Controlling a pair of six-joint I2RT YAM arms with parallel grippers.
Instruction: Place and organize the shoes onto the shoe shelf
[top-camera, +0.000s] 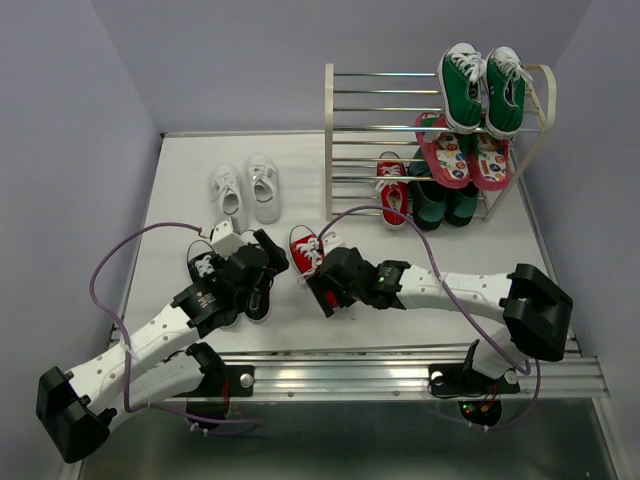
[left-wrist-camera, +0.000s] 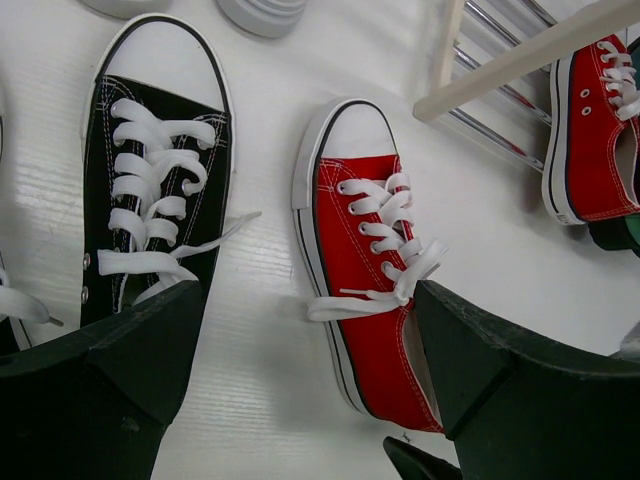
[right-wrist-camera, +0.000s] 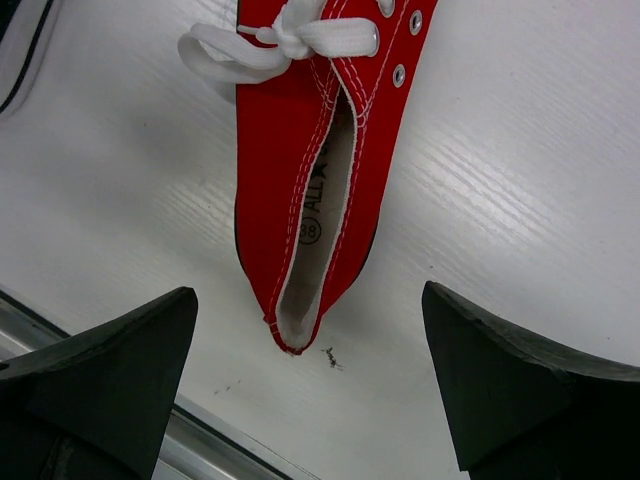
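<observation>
The desk (top-camera: 180, 180) carries some of the shoes, and the shoe shelf (top-camera: 328, 140) stands at its far right side. We judge the job as partly done. One red sneaker (top-camera: 393, 190) sits on a low tier of the shelf. The green sneakers (top-camera: 483, 88) take the top and the pink flip-flops (top-camera: 460, 155) lean just beneath them. The white pair (top-camera: 246, 190) lies side by side on the desk left of the shelf, toes away from the arms, untouched. The black pair (top-camera: 203, 262) lies nearer the arms, partly under the left arm.

The loose red sneaker (right-wrist-camera: 320, 170) lies on the desk between the two arms, toe toward the far edge. That makes it the natural mate to carry over next.

The right fingers (right-wrist-camera: 520, 380) are spread wide, one on each side of that sneaker's heel. They touch nothing, so we read this as lining up for a pinch at the heel opening. The left fingers (left-wrist-camera: 100, 380) are equally wide apart and empty. They hover above the gap between a black shoe (left-wrist-camera: 150, 190) and the red one.
</observation>
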